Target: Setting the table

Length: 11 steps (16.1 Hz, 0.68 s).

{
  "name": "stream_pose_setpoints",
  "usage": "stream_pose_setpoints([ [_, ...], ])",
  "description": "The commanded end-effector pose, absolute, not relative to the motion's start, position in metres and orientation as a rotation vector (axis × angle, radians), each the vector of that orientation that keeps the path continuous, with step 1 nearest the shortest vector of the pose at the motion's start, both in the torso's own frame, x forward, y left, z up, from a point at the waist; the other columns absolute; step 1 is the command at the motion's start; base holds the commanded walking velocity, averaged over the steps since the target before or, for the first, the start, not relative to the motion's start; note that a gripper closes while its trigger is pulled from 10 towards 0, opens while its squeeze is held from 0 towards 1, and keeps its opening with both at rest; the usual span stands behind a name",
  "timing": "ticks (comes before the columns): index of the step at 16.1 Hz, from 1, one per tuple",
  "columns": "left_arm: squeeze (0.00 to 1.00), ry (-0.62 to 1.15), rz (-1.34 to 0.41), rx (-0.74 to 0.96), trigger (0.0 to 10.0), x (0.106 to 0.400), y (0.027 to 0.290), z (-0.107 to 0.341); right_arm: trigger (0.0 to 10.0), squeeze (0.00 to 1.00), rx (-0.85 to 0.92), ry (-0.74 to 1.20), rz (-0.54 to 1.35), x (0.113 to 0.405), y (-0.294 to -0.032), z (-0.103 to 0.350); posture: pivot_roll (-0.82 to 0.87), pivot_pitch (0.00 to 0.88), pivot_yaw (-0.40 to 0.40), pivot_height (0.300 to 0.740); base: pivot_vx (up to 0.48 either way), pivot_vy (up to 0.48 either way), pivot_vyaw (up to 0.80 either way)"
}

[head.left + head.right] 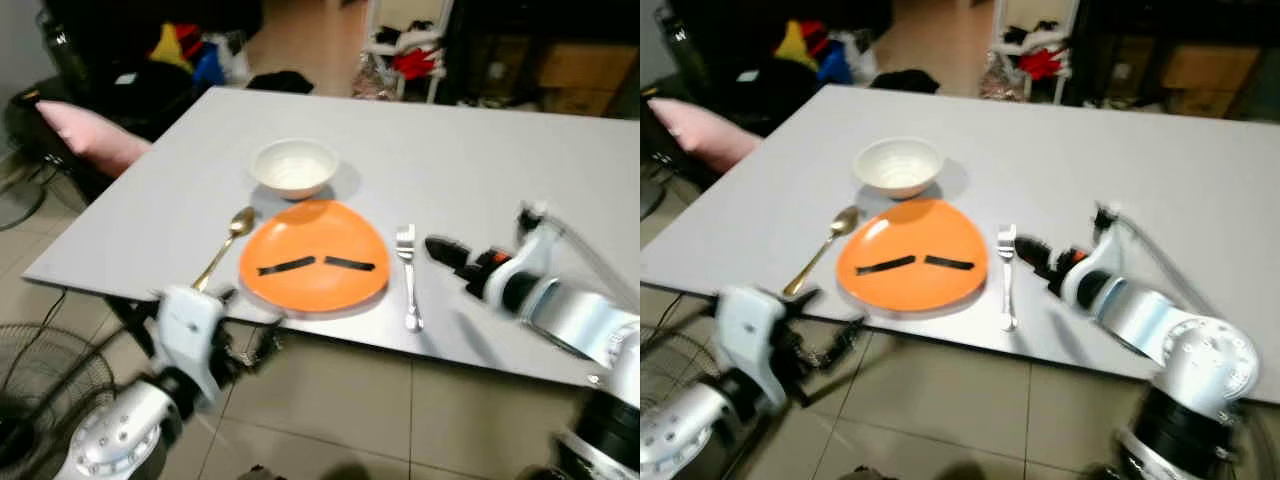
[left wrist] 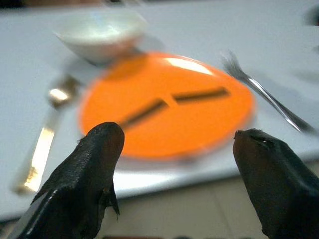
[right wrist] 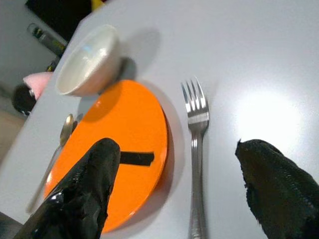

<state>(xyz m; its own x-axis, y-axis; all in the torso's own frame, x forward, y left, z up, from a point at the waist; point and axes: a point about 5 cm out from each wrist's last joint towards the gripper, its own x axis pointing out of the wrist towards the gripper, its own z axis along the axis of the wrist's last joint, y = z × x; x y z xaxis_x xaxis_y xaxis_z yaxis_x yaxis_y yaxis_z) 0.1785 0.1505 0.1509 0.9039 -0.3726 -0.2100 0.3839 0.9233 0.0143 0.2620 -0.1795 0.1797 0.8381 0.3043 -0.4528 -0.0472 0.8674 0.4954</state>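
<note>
While both sets of jaws stood wide and held nothing, the right gripper (image 3: 174, 194) hovered over the bench (image 1: 480, 150) with the fork (image 3: 196, 164) lying to the left of its fingers. The orange plate (image 1: 314, 256) sat just left of the fork. The left gripper (image 2: 174, 164) hung off the bench edge, facing the plate, gold spoon (image 1: 224, 246) and white bowl (image 1: 294, 167).

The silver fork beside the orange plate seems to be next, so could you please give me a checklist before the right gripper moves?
1. Silver fork lies flat on the grey table, right of the round orange plate: ok.
2. Right gripper open, above the table, right of the fork: ok.
3. Left gripper open, off the table's near edge: ok.
4. Gold spoon left of plate: ok.
5. White bowl behind plate: ok.
</note>
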Motion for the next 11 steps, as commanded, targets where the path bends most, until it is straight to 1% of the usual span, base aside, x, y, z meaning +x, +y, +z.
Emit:
stream_pose_setpoints([
  [1, 0.00, 0.176, -0.322, 0.065, 10.0, 0.182, 0.154, 0.153, 10.0, 0.00, 0.394, 0.512, 0.283, 0.257, -0.163, 0.187, -0.09, 0.000, 0.070, 0.740, 0.000, 0.000, 0.00],
  [2, 0.00, 0.142, -0.247, 0.062, 10.0, 0.185, 0.157, 0.155, 10.0, 0.00, 0.245, 0.354, 0.292, 0.256, -0.158, 0.194, -0.08, 0.000, 0.079, 0.740, 0.000, 0.000, 0.00],
  [3, 0.00, 0.126, -0.217, 0.078, 10.0, 0.187, 0.157, 0.156, 10.0, 0.00, 0.179, 0.282, 0.300, 0.257, -0.154, 0.194, -0.08, 0.000, 0.080, 0.740, 0.000, 0.000, 0.00],
  [4, 0.00, 0.111, -0.198, 0.096, 10.0, 0.189, 0.158, 0.158, 10.0, 0.00, 0.139, 0.225, 0.311, 0.257, -0.151, 0.195, -0.07, 0.000, 0.084, 0.740, 0.000, 0.000, 0.00],
  [5, 0.00, 0.079, -0.174, 0.100, 10.0, 0.191, 0.156, 0.162, 10.0, 0.00, 0.223, 0.144, 0.330, 0.257, -0.141, 0.200, -0.06, 0.000, 0.082, 0.740, 0.000, 0.000, 0.00],
  [6, 0.00, 0.068, -0.171, 0.098, 10.0, 0.191, 0.156, 0.163, 10.0, 0.00, 0.236, 0.127, 0.330, 0.257, -0.140, 0.201, -0.06, 0.000, 0.081, 0.740, 0.000, 0.000, 0.00],
  [7, 0.00, 0.054, -0.158, 0.099, 10.0, 0.190, 0.156, 0.165, 10.0, 0.00, 0.240, 0.156, 0.335, 0.257, -0.137, 0.197, -0.05, 0.000, 0.075, 0.740, 0.000, 0.000, 0.00],
  [8, 0.00, 0.056, -0.134, 0.102, 10.0, 0.187, 0.157, 0.164, 10.0, 0.00, 0.253, 0.197, 0.439, 0.248, -0.132, 0.181, -0.04, 0.000, 0.065, 0.740, 0.000, 0.000, 0.00],
  [9, 0.00, 0.077, -0.118, 0.105, 10.0, 0.184, 0.159, 0.160, 10.0, 0.00, 0.218, 0.203, 0.445, 0.246, -0.131, 0.170, -0.03, 0.000, 0.059, 0.740, 0.000, 0.000, 0.00],
  [11, 0.00, 0.092, -0.079, 0.114, 10.0, 0.185, 0.163, 0.157, 10.0, 0.00, 0.216, 0.188, 0.436, 0.247, -0.129, 0.163, -0.03, 0.000, 0.055, 0.740, 0.000, 0.000, 0.00],
])
